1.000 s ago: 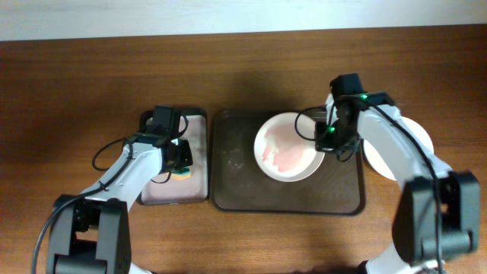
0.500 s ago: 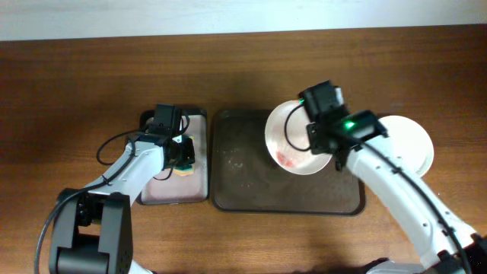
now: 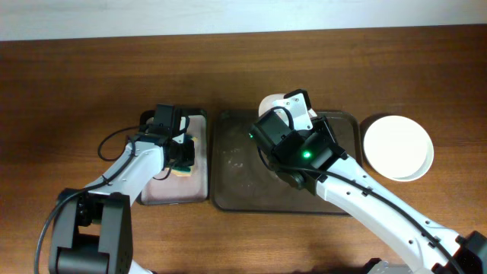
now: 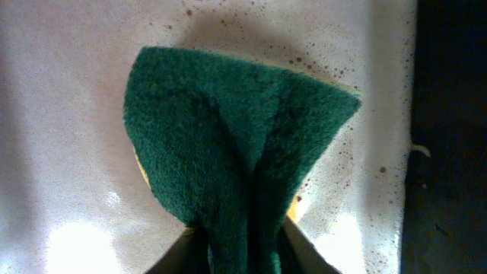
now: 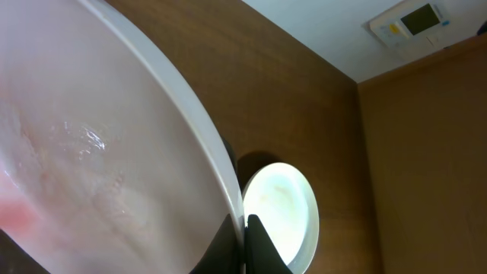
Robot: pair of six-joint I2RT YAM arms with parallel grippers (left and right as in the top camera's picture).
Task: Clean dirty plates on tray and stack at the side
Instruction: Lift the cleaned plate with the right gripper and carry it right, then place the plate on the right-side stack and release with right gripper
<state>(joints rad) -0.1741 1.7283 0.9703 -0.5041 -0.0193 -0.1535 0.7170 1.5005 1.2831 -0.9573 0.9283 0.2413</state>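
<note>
Our right claw (image 5: 245,243) is closed on the rim of a white plate (image 5: 91,160). It holds the plate tilted above the far side of the tray (image 3: 236,171), at the middle of the desk (image 3: 76,84). Pink smears show on this plate. The stack (image 3: 397,146) of other plates sits beside the tray, near the right edge. Our left claw (image 4: 240,255) grips the green sponge (image 4: 236,144) over the small tray (image 4: 68,152), left of the middle.

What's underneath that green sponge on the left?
The small tray's pale lining, speckled with brown spots, shows around the sponge, which the left tool pinches. A yellow layer peeks from below the green. The lining directly beneath is covered.
</note>
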